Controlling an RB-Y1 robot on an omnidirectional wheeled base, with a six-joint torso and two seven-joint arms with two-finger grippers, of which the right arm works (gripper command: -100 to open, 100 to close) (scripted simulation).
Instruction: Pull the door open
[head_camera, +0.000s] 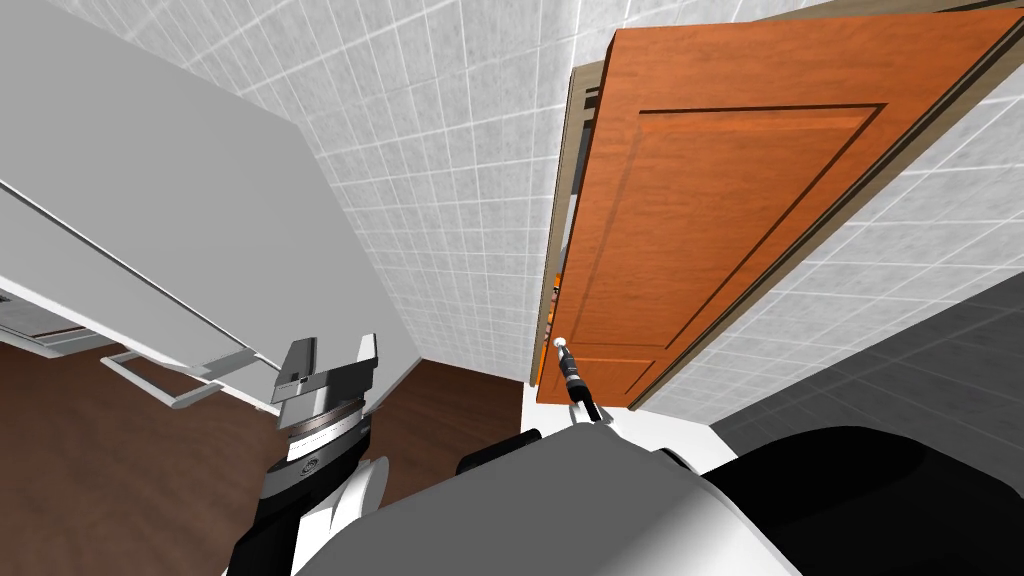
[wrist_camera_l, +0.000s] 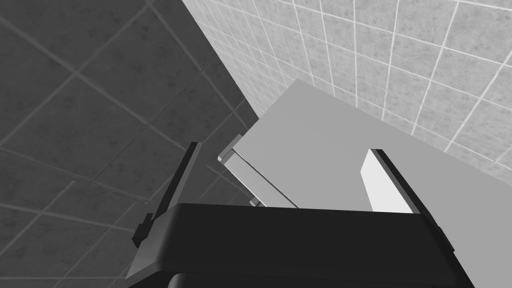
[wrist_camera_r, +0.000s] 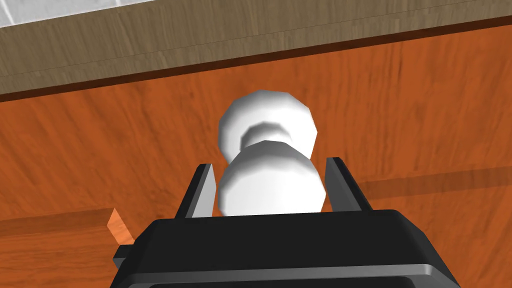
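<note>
Your right gripper (wrist_camera_r: 270, 167) is clamped on the white knob (wrist_camera_r: 270, 192), fingers pressing its 2 sides. The orange door (head_camera: 720, 200) stands at 1 o'clock, ajar from its frame (head_camera: 578, 120). Your left gripper (wrist_camera_l: 285, 147) hangs open at 10 o'clock, near a grey cabinet (head_camera: 150, 200).

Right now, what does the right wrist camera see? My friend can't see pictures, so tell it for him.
The right gripper holds a round white knob between its two grey fingers, pressing its sides. The knob sits on an orange wooden door. A brownish door frame runs along the door's edge beyond the knob.
</note>
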